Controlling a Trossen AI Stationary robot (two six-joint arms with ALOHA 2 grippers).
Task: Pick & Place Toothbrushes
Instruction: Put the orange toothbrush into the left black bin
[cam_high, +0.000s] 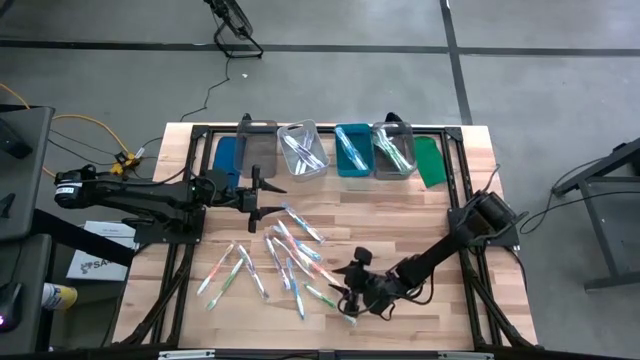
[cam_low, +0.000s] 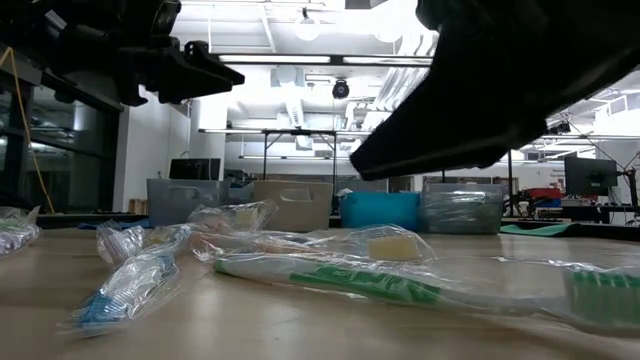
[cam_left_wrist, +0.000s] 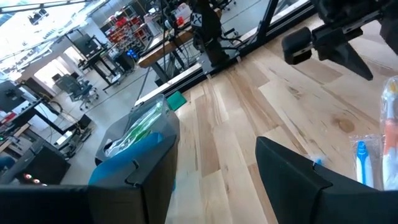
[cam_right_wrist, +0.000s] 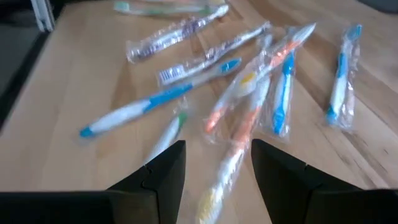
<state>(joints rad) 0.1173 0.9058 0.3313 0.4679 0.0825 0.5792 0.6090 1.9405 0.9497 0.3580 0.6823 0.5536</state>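
Several wrapped toothbrushes (cam_high: 290, 255) lie flat and scattered on the wooden table's middle, with blue, green, orange and purple accents (cam_right_wrist: 249, 81). My right gripper (cam_high: 345, 295) hovers low at the pile's near right side, slanting down, open. In the right wrist view its fingers (cam_right_wrist: 168, 177) stand on either side of an orange-and-yellow wrapped toothbrush (cam_right_wrist: 227, 155) without touching it. My left gripper (cam_high: 275, 195) waits open above the table's left, near the far bins, with nothing between its fingers (cam_left_wrist: 298, 180).
A row of bins stands along the far edge: grey (cam_high: 258, 148), clear with toothbrushes (cam_high: 303, 150), teal (cam_high: 352, 150) and another clear one (cam_high: 393, 150). A green lid (cam_high: 430, 162) lies to their right. Bare wood lies at the table's right and near left.
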